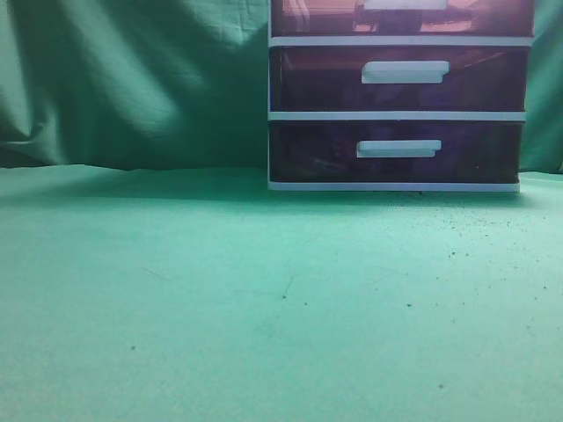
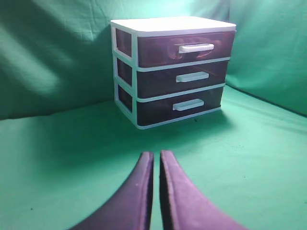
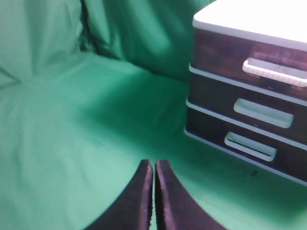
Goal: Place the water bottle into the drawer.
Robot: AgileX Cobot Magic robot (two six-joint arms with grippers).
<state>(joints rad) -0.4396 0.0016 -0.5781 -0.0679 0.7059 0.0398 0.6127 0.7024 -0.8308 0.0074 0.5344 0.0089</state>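
The drawer (image 1: 317, 18) is the top one of a white-framed unit at the back right of the green cloth. It is pushed in, with a white handle. It also shows in the left wrist view (image 2: 158, 50) and the right wrist view (image 3: 216, 55). A pale shape shows dimly through its front; I cannot tell what it is. No water bottle is plainly in view. My left gripper (image 2: 157, 155) is shut and empty, well in front of the unit. My right gripper (image 3: 154, 164) is shut and empty, left of the unit. Neither gripper shows in the exterior view.
Two darker drawers (image 1: 308, 83) (image 1: 308, 154) sit below the top one, both pushed in. A green cloth (image 1: 220, 299) covers the table and hangs as a backdrop (image 1: 132, 79). Small dark specks dot the cloth.
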